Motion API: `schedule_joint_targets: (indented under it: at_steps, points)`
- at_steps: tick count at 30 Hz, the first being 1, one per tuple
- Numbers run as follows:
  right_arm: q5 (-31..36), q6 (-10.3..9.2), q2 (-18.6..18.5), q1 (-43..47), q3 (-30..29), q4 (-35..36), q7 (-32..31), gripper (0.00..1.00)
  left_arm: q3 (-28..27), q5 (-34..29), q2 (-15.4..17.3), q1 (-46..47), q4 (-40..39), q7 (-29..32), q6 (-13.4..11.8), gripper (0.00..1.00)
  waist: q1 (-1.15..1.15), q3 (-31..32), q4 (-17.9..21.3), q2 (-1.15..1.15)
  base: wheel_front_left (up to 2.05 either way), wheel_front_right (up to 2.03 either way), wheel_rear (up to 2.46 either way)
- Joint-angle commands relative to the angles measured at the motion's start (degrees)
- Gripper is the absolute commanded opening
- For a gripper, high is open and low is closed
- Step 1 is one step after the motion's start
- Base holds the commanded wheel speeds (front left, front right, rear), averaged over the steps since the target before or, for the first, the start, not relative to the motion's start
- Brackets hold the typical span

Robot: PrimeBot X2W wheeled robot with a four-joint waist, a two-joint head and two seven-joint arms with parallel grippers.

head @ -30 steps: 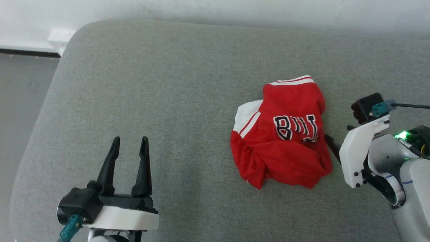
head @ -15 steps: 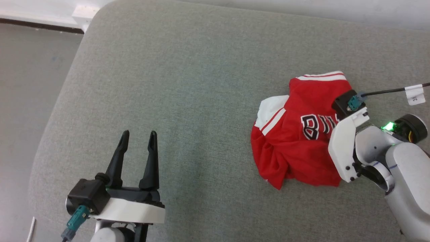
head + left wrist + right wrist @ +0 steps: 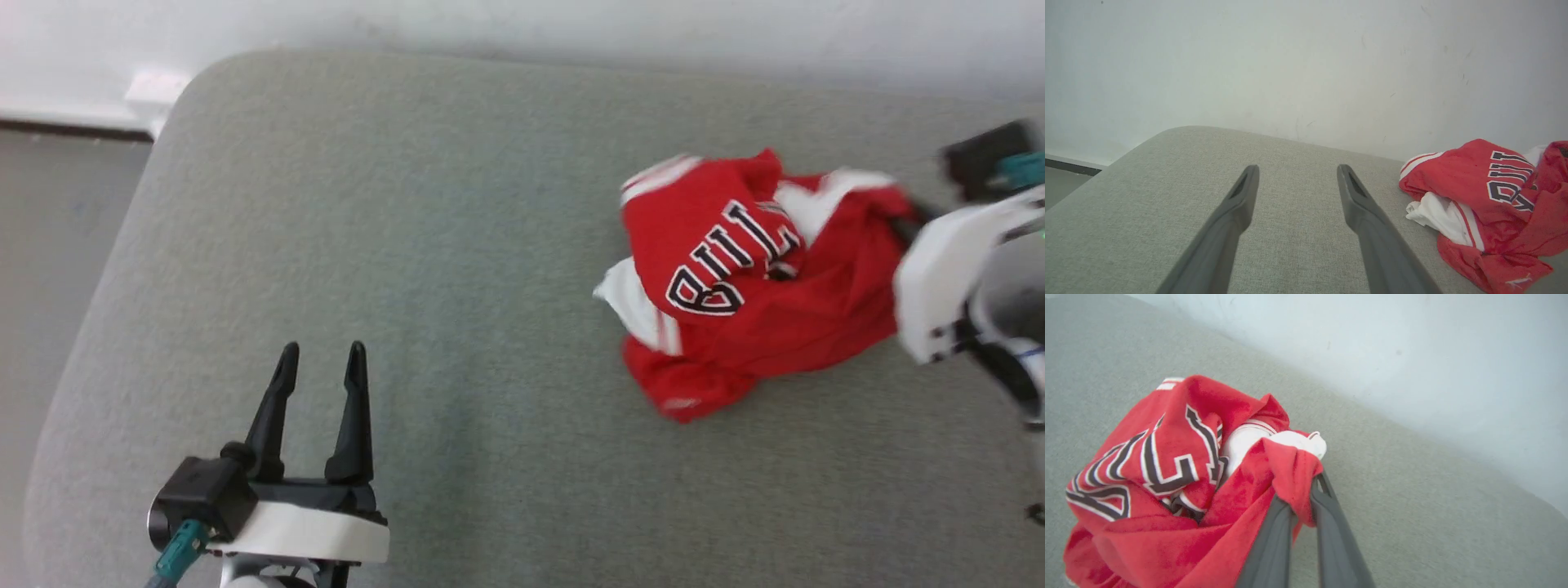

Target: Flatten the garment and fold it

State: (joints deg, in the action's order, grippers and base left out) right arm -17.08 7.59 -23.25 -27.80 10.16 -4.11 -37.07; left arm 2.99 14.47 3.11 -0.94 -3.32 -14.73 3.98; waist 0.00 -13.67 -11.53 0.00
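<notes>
The red garment point(image 3: 751, 278) lies bunched on the grey cushion point(image 3: 457, 245), its black white-outlined lettering and a white sleeve showing. My right gripper point(image 3: 1302, 490) is shut on a red fold of the garment point(image 3: 1180, 473) at its right edge, pulling it up off the surface. In the head view the right gripper point(image 3: 906, 224) is blurred at the far right. My left gripper point(image 3: 320, 359) stands open above the cushion at the lower left, well apart from the cloth. The left wrist view has the garment point(image 3: 1490, 208) to the right of the open fingers point(image 3: 1237, 204).
A white wall point(image 3: 522, 24) runs behind the cushion. The cushion's rounded left corner drops to a grey floor point(image 3: 57, 229) with a dark skirting strip. Bare cushion lies between my left gripper and the garment.
My right gripper has closed on the garment's right edge and dragged it up and to the right, turning the lettering. The camera has shifted. The left gripper has stayed open.
</notes>
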Motion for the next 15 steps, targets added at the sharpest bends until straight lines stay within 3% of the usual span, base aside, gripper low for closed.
schedule_joint_targets:
  at_steps: [1, 6, 11, 15]
  points:
    - [0.71, -0.10, -0.49, 1.22, -2.86, 2.22, 0.61, 0.00, -0.34, -0.43, -0.23, -0.91, -0.21, -0.27, -0.04, 1.00, 0.00, 3.87, 4.13, 0.00, 0.00, 0.00, 0.00]
    - [2.99, -0.10, -0.15, 11.51, -13.96, 10.25, -0.81, 0.00, -0.35, -0.76, -0.23, -2.25, -0.34, -0.27, 0.04, 1.00, 0.00, 5.10, 6.13, 0.00, 0.00, 0.00, 0.00]
    - [5.68, -0.10, 5.77, 29.18, -24.58, 15.28, -2.13, 0.00, -0.21, -1.11, -0.23, -2.58, -0.22, -0.27, 0.56, 1.00, 0.00, 4.35, 6.38, 0.00, 0.00, 0.00, 0.00]
    - [7.43, -0.10, 11.41, 39.36, -26.58, 13.30, 1.67, 0.00, -0.65, -1.48, -0.23, -2.72, 0.03, -0.27, 0.87, 1.00, 0.00, 4.10, 6.13, 0.00, 0.00, 0.00, 0.00]
